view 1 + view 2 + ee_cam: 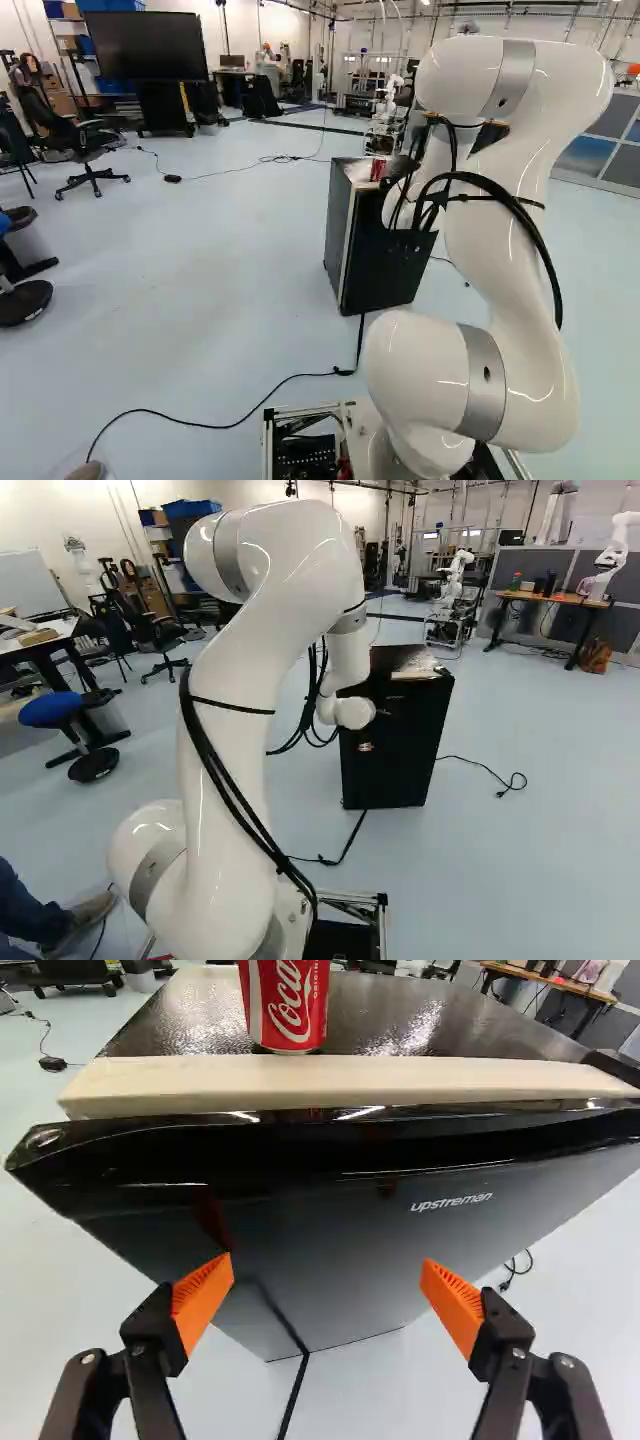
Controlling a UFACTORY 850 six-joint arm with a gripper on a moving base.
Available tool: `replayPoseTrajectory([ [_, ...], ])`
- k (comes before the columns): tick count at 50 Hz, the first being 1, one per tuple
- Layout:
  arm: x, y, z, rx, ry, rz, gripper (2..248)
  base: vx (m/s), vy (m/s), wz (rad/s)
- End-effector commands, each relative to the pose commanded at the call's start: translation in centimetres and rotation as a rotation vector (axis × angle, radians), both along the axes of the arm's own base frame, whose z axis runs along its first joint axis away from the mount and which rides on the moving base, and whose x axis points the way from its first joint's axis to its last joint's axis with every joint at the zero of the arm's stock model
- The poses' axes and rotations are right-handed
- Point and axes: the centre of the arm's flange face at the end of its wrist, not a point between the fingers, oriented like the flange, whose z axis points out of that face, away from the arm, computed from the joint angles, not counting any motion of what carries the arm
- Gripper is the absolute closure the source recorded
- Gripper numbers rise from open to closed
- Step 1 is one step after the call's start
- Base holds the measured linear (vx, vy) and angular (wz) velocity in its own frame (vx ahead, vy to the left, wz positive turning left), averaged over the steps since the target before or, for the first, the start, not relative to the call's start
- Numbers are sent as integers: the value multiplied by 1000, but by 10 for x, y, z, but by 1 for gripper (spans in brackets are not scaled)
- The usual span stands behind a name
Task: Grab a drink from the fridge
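Drinks can (290, 1005), one. Red, with white lettering; cylindrical; upright. Location: on the fridge (400, 742), on its top, just behind the pale strip (340, 1082) along the front edge, between the front corners and apart from both. Upper end out of the wrist view.

Handling, as judged: thin metal, smooth, apt to slip; firm if sealed, easily dented if opened. Fill unseen; moderately heavy if full, light if drained. Recommended hold: mid-body, from two opposite sides, pads (203, 1295) level with each other, pressure moderate, lift straight. A push low on the wall could slide it; one high up could tip it.

Fridge door (340, 1240), dark, glossy at its upper lip; appears closed. Contents unseen; should the drink wanted be inside, the lip or side edge would be the place to pull.

Gripper (326, 1278), black. Fingers wide apart, nothing between them; situated before the door, below the can's level. Next move, as judged: raise above the strip, then advance around the can.

Cord (293, 1390), black, on the floor near the fridge's foot.
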Motion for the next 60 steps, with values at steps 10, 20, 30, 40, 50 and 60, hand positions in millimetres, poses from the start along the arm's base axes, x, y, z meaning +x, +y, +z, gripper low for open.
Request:
replayPoseTrajectory([
  [10, 5, 0, -1, -2, -4, 3, 3, 0, 0, 0],
  [20, 10, -1, -1, -3, -8, 6, 3, 0, 0, 0],
  [30, 12, -1, -2, -4, -9, 7, 3, 0, 0, 0],
  [40, 9, 0, -1, -3, -7, 6, 3, 0, 0, 0],
  [50, -5, 3, 1, 2, 4, 1, 3, 0, 0, 0],
  [60, -22, 7, 3, 8, 18, -6, 3, 0, 0, 0],
])
